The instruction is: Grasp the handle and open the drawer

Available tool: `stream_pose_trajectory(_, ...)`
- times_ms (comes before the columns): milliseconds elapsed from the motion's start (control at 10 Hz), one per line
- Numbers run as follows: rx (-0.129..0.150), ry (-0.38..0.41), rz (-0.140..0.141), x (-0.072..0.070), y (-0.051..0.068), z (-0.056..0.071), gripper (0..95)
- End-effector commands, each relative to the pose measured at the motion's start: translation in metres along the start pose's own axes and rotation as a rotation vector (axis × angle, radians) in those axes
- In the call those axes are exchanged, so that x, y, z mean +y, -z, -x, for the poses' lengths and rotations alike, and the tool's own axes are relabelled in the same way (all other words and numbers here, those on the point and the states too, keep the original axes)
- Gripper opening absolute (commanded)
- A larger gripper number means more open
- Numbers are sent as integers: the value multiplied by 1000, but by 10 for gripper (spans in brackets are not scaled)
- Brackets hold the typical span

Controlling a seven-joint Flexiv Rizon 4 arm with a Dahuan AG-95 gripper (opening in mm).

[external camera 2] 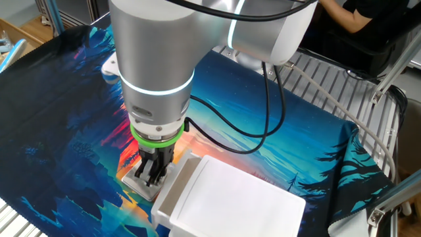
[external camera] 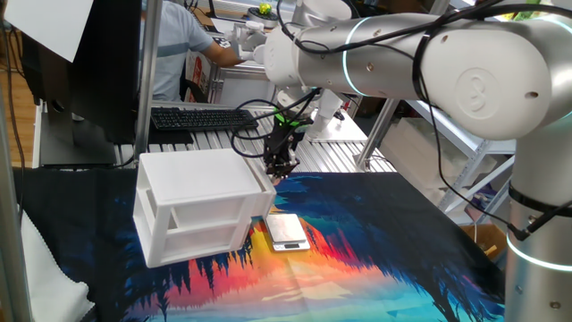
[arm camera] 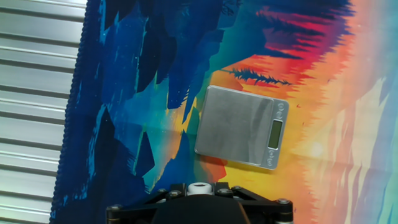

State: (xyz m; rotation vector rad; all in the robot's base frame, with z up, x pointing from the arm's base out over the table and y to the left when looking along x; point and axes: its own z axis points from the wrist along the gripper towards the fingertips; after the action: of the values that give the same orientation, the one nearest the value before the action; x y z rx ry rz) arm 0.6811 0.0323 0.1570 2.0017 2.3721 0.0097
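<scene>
The white two-tier cabinet (external camera: 192,206) stands on the colourful mat. Its upper drawer (external camera 2: 172,192) sticks out a little toward the gripper; its front edge also shows in one fixed view (external camera: 262,179). My gripper (external camera: 280,168) points down right at the drawer's front, and shows in the other fixed view (external camera 2: 151,176) too. In the hand view no handle shows between the two black fingers (arm camera: 219,189). The drawer's front panel is outside the hand view.
A flat silver scale (arm camera: 241,126) lies on the mat just below the gripper, beside the cabinet's front (external camera: 288,231). The mat's edge and a slatted metal table (arm camera: 37,112) lie to one side. A keyboard (external camera: 201,117) is on the table and a seated person is behind it.
</scene>
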Motion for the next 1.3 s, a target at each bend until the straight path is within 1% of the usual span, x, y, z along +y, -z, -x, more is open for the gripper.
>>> stream_pose_trajectory(100, 1, 1, -4, 2, 1, 2, 0)
stream_pose_trajectory(300, 0, 9, -4, 2, 1, 5, 0)
stream_pose_trajectory(600, 1, 17, 2, 0, -3, 10, 0)
stream_pose_trajectory(800, 0, 7, 0, 0, -2, 12, 0)
stream_pose_trajectory(1100, 0, 17, -3, 4, 1, 17, 0)
stream_pose_trajectory(1300, -5, 19, -5, 3, -2, 19, 0)
